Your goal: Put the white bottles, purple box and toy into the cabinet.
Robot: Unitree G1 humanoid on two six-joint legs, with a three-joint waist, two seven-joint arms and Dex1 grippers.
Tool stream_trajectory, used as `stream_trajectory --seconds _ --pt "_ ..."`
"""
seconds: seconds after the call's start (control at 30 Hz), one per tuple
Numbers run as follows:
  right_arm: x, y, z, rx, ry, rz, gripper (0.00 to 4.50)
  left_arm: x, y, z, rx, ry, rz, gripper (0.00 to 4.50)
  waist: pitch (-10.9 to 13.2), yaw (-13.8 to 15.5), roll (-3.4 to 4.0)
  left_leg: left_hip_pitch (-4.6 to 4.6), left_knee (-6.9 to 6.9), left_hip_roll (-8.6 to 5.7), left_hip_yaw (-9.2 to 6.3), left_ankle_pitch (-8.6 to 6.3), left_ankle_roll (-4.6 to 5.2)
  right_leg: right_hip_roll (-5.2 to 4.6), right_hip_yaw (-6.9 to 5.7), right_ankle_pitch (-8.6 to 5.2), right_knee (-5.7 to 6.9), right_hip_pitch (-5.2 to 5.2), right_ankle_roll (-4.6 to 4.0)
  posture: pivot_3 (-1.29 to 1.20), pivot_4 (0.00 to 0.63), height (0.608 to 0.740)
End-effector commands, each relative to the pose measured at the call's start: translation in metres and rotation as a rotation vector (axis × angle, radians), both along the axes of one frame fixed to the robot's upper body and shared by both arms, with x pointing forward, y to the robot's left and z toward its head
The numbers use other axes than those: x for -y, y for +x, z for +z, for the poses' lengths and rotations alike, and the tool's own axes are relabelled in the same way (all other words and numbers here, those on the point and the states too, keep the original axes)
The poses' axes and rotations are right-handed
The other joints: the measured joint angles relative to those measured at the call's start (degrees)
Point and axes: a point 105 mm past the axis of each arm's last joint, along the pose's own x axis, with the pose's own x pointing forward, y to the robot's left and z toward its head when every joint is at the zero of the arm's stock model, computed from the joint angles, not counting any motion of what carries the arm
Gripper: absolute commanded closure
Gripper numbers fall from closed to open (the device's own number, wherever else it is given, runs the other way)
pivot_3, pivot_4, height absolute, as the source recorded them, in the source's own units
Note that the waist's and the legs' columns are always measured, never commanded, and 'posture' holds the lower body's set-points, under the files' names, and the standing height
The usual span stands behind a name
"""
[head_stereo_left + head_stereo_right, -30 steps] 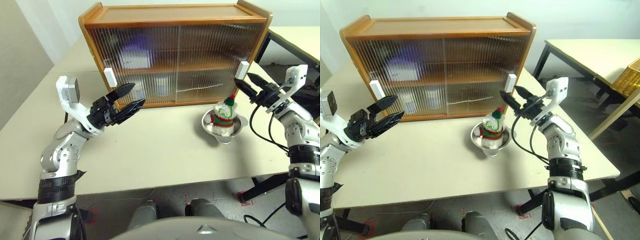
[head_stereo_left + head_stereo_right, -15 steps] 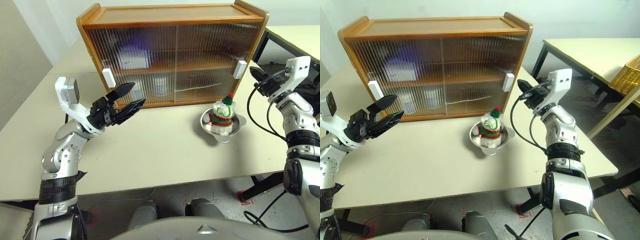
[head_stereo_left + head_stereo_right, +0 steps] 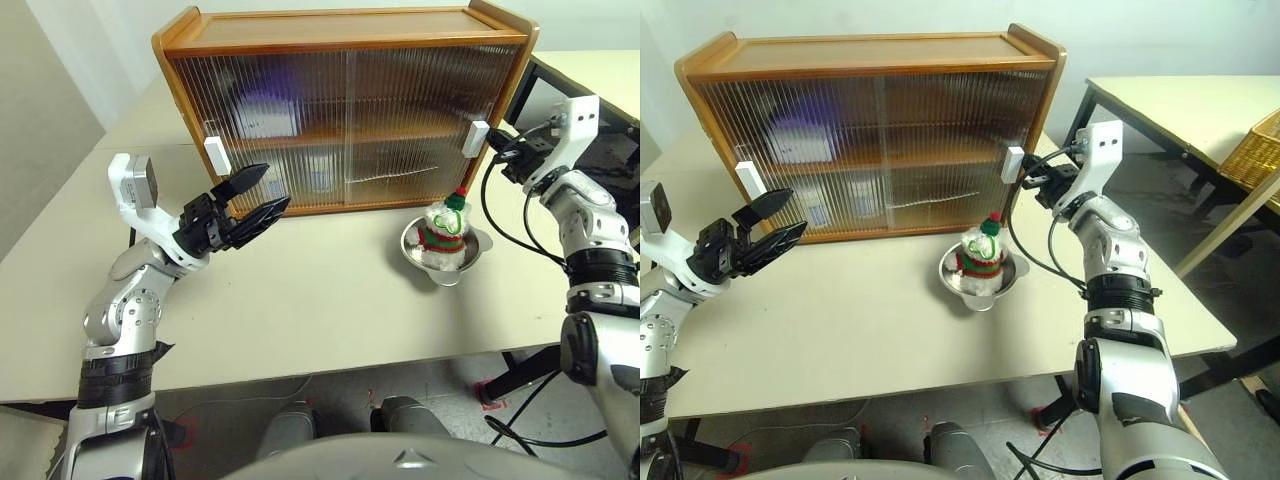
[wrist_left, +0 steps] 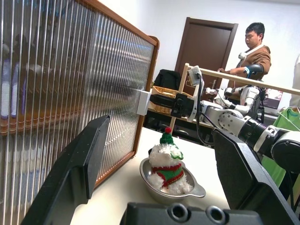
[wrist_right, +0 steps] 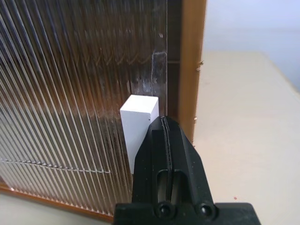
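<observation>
**Right claw at the cabinet's handle, toy waiting in its bowl**

From where I stand, the wooden cabinet point(image 3: 350, 110) sits at the back of the pale table point(image 3: 300, 300), the left of its ribbed sliding doors drawn shut, the right one open just a crack at the cabinet's right side. Through the left door I can make out a lavender blur on the upper shelf, the purple box point(image 3: 265, 112), and a pale shape on the lower shelf below it that looks like one of the white bottles point(image 3: 320, 170) (the ribbing smears everything, so I cannot tell how many are in there).

The toy point(image 3: 444, 228) is not in the cabinet. It stands upright in a shiny steel bowl point(image 3: 470, 262) on the table, just in front of the right door, its red-and-green hat pointing up.

The right gripper point(image 3: 497, 152) is raised level beside the cabinet's right end, its black fingers pressed tight together with nothing between them. Their tip sits right beside the white handle point(image 5: 139, 123) of the right door; from the wrist view it overlaps the handle's lower part, though I cannot tell whether it actually touches.

The left gripper point(image 3: 258, 196) hovers over the table in front of the left door, its fingers spread wide and empty, pointing toward the cabinet and well apart from the left handle point(image 3: 218, 156).

A person point(image 4: 253, 51) stands in the background of the room, beyond a second table.
</observation>
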Motion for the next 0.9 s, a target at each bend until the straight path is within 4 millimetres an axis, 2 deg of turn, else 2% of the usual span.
stream_trajectory --seconds 0.03,0.2,0.63,0.77,0.9 --pt "-0.022 0.000 0.002 -0.028 0.003 0.070 4.48 0.001 0.000 -0.002 0.002 0.010 0.007 0.00 0.00 -0.02 0.00 0.00 -0.01 0.00 0.01 0.00 0.00 0.01 0.00 0.00 0.00 -0.01 0.00 -0.02 0.000 0.740" --pt "-0.047 -0.002 0.001 -0.070 0.031 0.140 4.48 0.000 0.000 -0.001 0.008 0.010 0.013 0.00 0.00 -0.01 0.01 0.00 -0.03 0.00 0.00 0.00 0.00 0.04 0.00 -0.01 0.00 -0.04 0.00 -0.01 0.000 0.740" --pt "-0.092 -0.006 -0.005 -0.119 0.022 0.254 4.48 -0.001 0.000 0.002 0.020 0.011 0.032 0.00 -0.01 0.17 0.01 -0.02 -0.05 0.00 -0.02 0.00 0.00 0.06 0.00 -0.01 0.03 -0.12 -0.01 0.01 0.000 0.740" --pt "-0.117 -0.005 -0.007 -0.125 0.053 0.307 4.48 -0.003 -0.001 0.003 0.023 0.017 0.041 0.00 -0.01 0.30 0.01 -0.01 -0.03 0.00 -0.02 0.00 -0.01 0.06 0.00 -0.02 0.04 -0.15 -0.02 0.02 0.000 0.740" --pt "-0.127 -0.004 -0.009 -0.128 0.059 0.325 4.48 -0.004 -0.002 0.003 0.024 0.019 0.047 0.00 -0.01 0.72 0.01 -0.02 -0.07 0.00 -0.02 0.00 -0.01 0.08 -0.01 -0.02 0.06 -0.25 -0.05 0.03 0.000 0.740"
